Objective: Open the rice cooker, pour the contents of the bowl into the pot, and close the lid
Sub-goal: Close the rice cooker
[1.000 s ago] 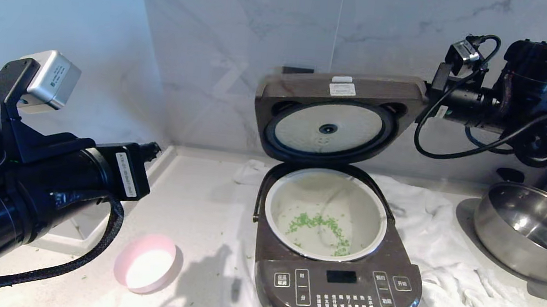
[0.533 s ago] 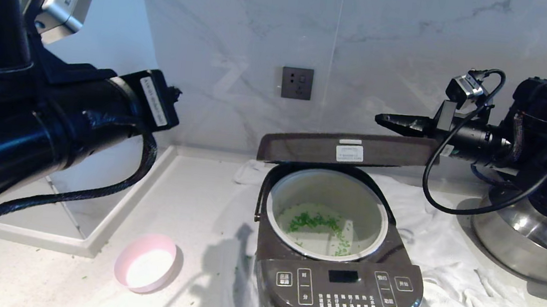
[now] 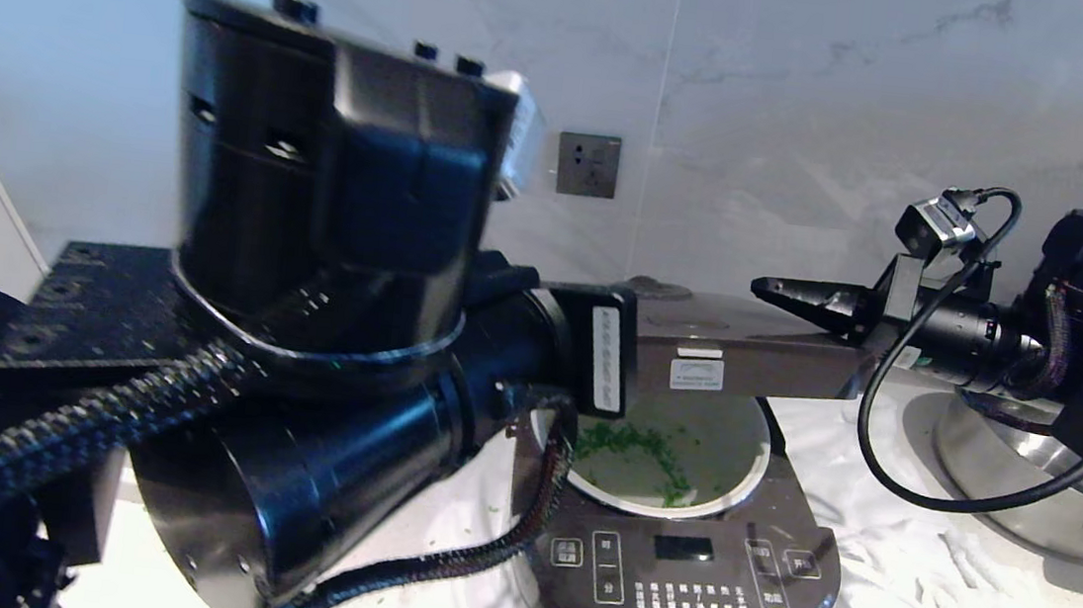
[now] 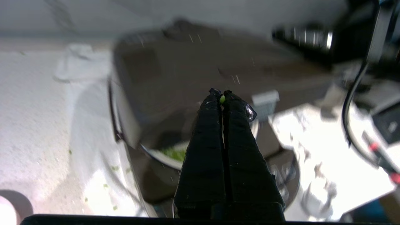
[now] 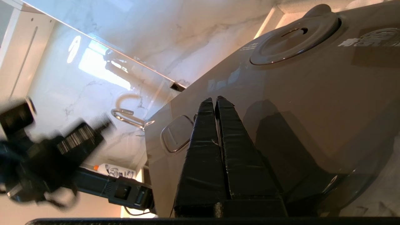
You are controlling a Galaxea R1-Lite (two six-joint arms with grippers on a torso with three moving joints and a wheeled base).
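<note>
Right gripper [image 3: 770,288], fingers pressed together, lies on the lid [image 3: 745,358] at the cooker's 2 o'clock, seemingly pushing it down. Left gripper [image 4: 220,93], also closed, hovers over the lid's near edge, a green bit wedged at its tips.

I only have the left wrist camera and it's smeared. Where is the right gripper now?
Observer: The right gripper, fingers shut, lies along the top of the lid, between its latch button and steam vent.
Operator: Is the lid down?
Observer: Not yet. The head view shows it about level above the pot, with green bits showing inside.
Operator: Anything on the right?
Observer: A stainless steel pan stands right of the rice cooker.
</note>
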